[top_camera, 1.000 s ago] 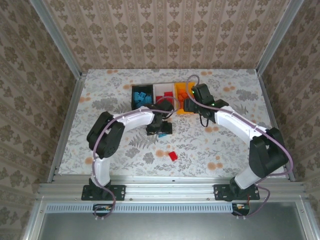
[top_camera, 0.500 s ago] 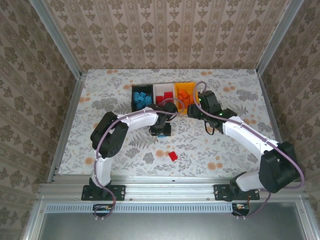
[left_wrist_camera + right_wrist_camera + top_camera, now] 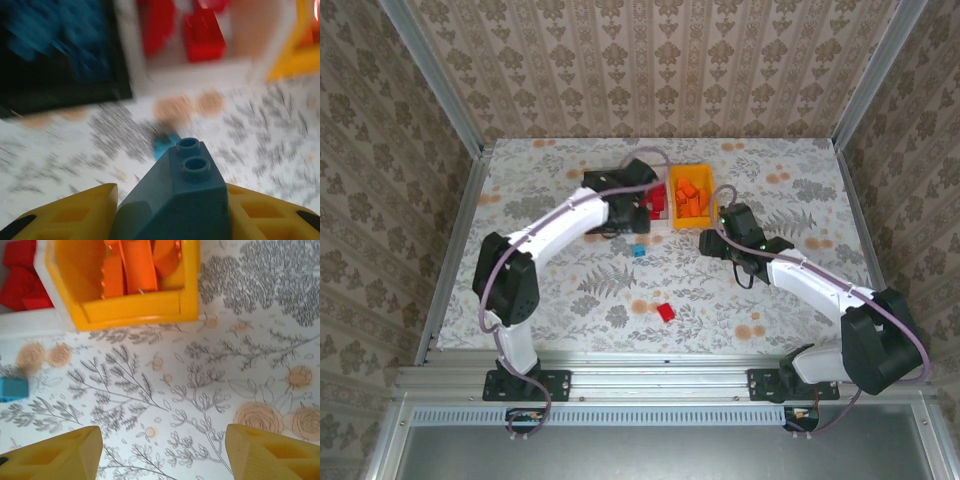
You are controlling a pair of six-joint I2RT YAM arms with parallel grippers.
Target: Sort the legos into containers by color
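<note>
Floral worktop [image 3: 770, 160], patterned-paper walls [image 3: 650, 60]. At back centre, bins [image 3: 709, 178]; red brick [image 3: 666, 311] loose nearer front. The left gripper [image 3: 167, 210] clamps a blue brick [image 3: 187, 180]. The right gripper [image 3: 160, 455] spread wide, empty.

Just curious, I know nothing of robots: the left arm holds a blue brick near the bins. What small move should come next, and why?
Probably shift left over the black bin and let go. The left gripper is shut on the blue brick, that bin holds blue pieces, and its wrist view puts it ahead and leftward.
</note>
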